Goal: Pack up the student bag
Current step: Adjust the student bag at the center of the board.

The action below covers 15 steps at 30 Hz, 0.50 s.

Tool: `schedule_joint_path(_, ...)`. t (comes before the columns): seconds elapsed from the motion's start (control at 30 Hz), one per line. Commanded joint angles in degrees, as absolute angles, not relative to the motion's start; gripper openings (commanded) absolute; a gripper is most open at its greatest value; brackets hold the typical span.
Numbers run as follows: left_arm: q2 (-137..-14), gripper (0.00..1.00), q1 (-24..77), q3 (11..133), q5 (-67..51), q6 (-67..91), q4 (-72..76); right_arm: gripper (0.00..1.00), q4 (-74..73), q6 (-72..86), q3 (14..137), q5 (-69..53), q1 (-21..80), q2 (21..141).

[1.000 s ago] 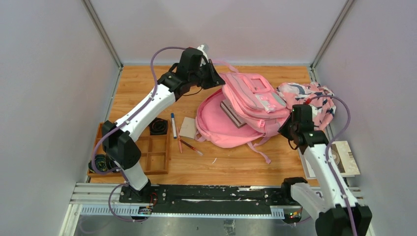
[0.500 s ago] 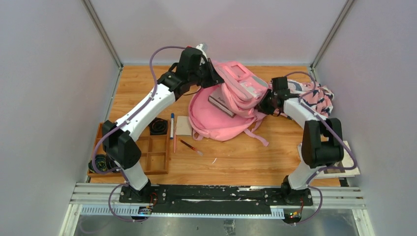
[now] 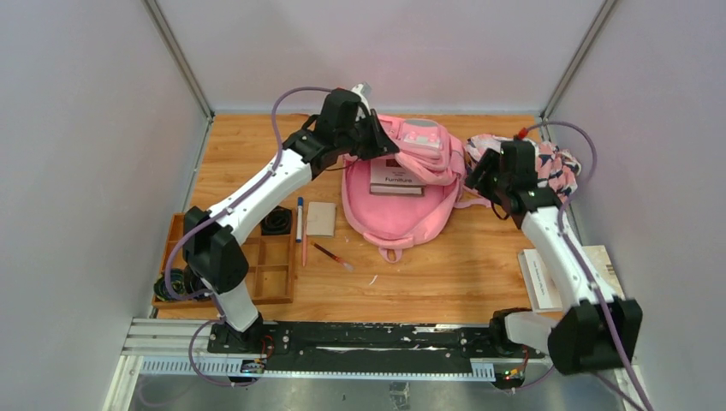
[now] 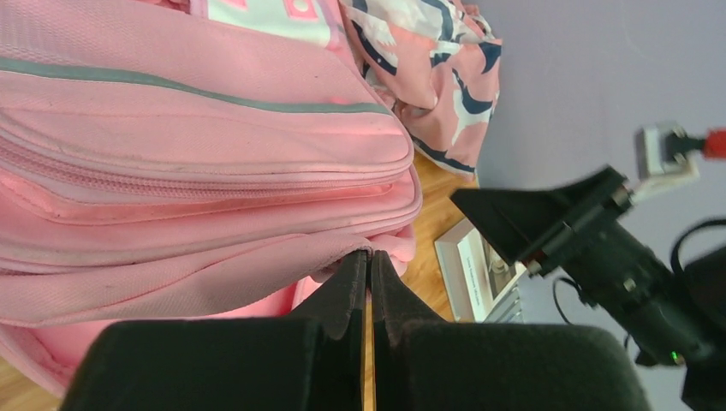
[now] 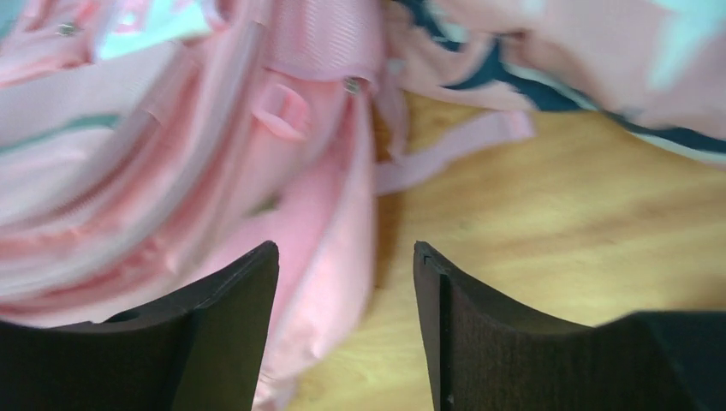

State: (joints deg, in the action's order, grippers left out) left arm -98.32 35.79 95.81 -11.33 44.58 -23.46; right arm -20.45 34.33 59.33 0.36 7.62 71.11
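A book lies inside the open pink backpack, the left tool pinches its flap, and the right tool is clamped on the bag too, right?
Not quite. The right tool is not clamped on the backpack: the right wrist view shows its jaws apart with nothing gripped between them. The rest holds: the left tool pinches the flap, and the book lies inside.

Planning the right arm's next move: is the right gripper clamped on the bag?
No: the right wrist view shows the right gripper open, jaws apart beside the student bag, nothing pinched between them.
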Motion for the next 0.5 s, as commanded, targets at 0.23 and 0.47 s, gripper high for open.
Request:
schedule_joint_path(0.23,-101.44,0.00,36.83,93.67,-13.11,43.93,-17.06,0.68,-47.17,37.23,45.50,27.30,-4.94,48.08)
schedule_joint_path(0.47,-98.78,0.86,37.45,93.98,-10.25,38.02,-22.30,0.72,-51.63,42.70,42.75,32.17,-14.47,48.65)
